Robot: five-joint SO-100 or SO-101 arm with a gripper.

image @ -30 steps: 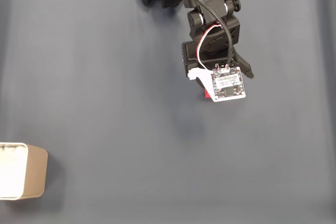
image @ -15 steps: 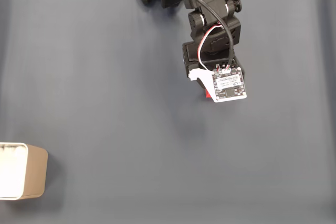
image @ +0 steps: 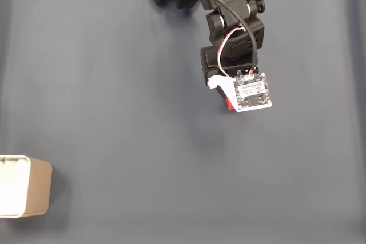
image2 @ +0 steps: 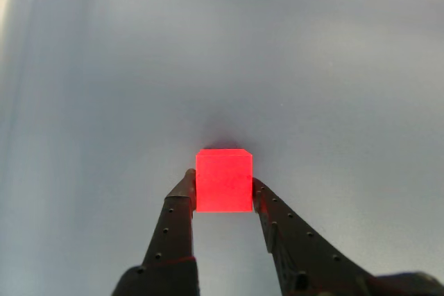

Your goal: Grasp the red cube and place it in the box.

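In the fixed view, the box (image: 26,187) sat at the lower left edge, with wide bare grey mat (image: 126,112) before the arm. The gripper (image2: 223,188) clamped the red cube (image2: 223,180) between both fingers; since a second earlier the wrist had shifted slightly right, the cube (image: 229,104) peeking beneath.
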